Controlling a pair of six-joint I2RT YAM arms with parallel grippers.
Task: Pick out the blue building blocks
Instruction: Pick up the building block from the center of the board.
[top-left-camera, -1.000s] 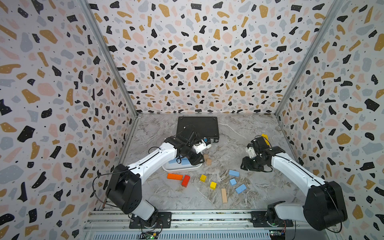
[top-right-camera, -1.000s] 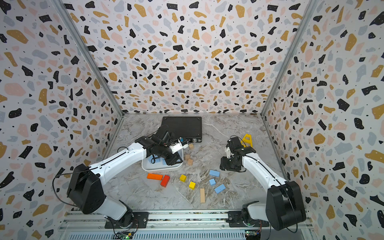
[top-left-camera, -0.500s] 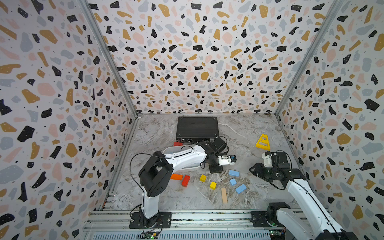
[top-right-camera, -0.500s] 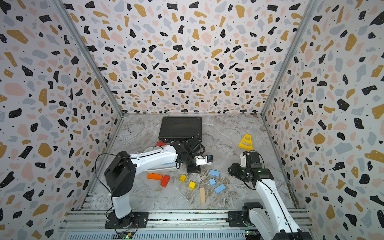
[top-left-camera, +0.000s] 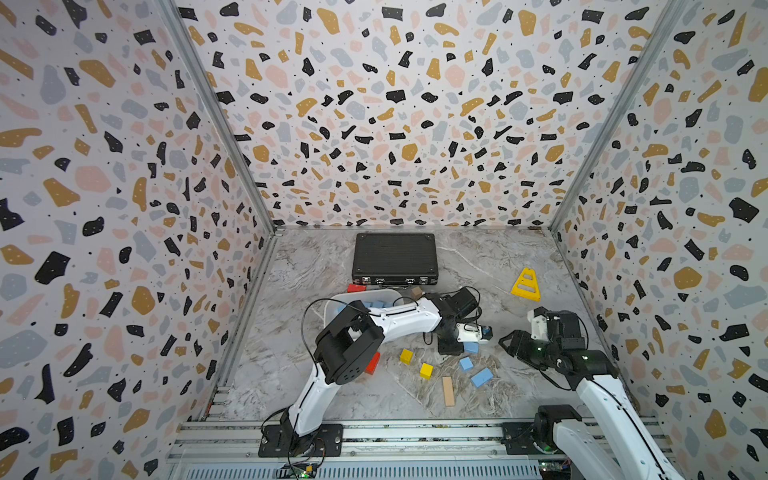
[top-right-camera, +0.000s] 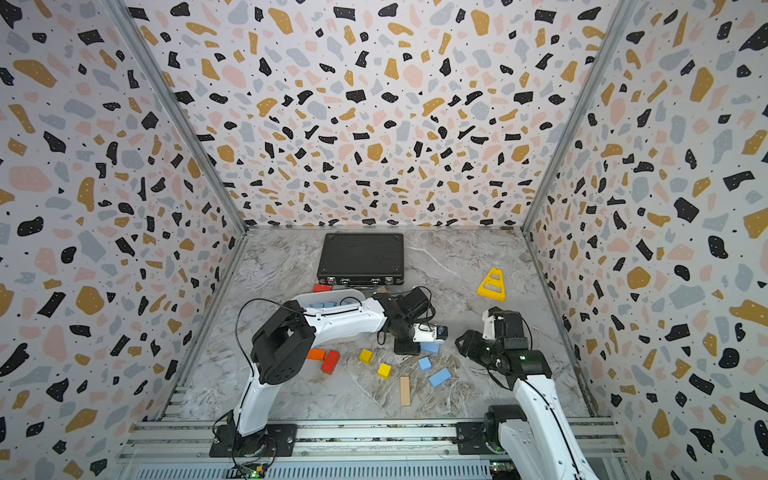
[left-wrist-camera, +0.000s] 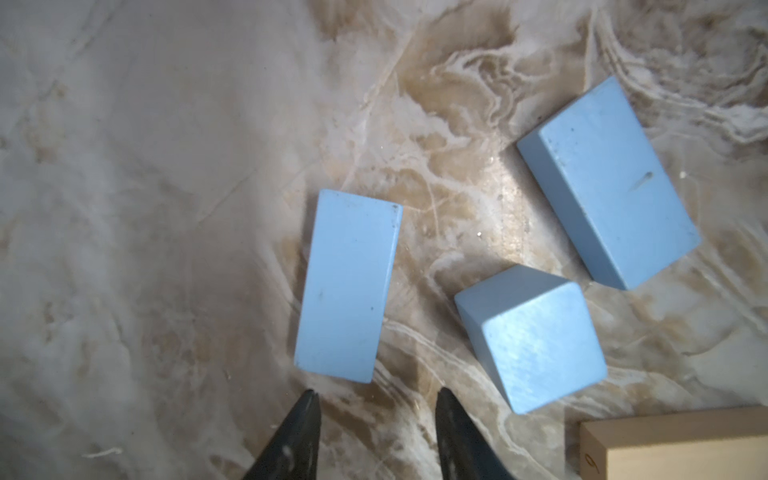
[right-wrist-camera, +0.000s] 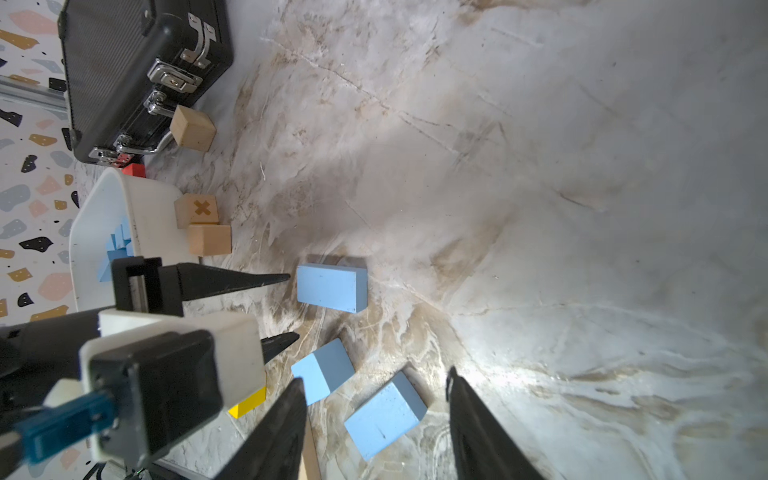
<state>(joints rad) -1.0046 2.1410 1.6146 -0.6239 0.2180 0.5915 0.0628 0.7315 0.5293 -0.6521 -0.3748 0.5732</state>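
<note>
We work over the marble table (top-left-camera: 316, 266), with the black case (top-left-camera: 394, 257) at its back. In front of it the white bin (right-wrist-camera: 137, 208) holds several blue building blocks (right-wrist-camera: 118, 245). Our left gripper (left-wrist-camera: 376, 392) has jaws apart and empty, just short of a blue bar (left-wrist-camera: 347, 286). Our right gripper (right-wrist-camera: 374, 376) is likewise spread, gripping nothing, near a larger blue slab (right-wrist-camera: 384, 419). A blue cube (left-wrist-camera: 532, 336) lies between them on the table.
</note>
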